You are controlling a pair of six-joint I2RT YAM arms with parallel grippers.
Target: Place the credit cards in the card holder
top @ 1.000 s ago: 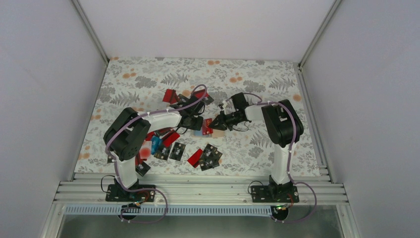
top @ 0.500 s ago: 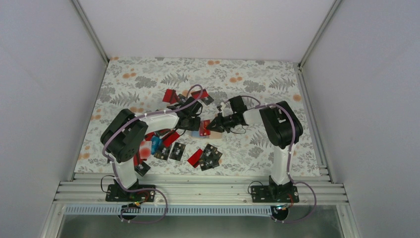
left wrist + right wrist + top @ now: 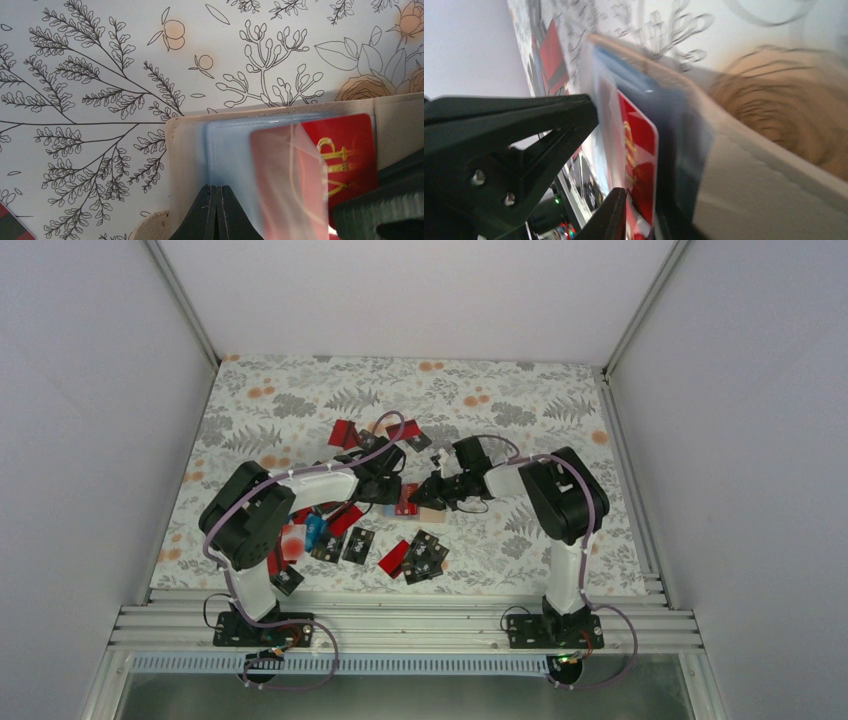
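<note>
Where the left gripper (image 3: 216, 212) enters at the bottom centre of its wrist view, its two smooth black fingers are pressed together tip to tip, lying over the glossy clear sleeve of the card holder (image 3: 186, 150). That holder lies open, a round-cornered tan shell with a grey-blue lining, and fills the lower right of the frame. A red card (image 3: 352, 150), stiff and shiny with gold "VIP" lettering, sits partway under the clear sleeve.

In the right wrist view, the right gripper (image 3: 636, 222) stands at the bottom centre with its dark fingers narrowly apart on either side of that card's edge. Whether they pinch it I cannot tell.

In the overhead view both grippers meet at the holder in the middle of the frame, on a matte floral cloth (image 3: 300, 400). Loose cards (image 3: 358, 543), flat rectangles in red, black and blue, are scattered to the holder's lower left and upper left.
</note>
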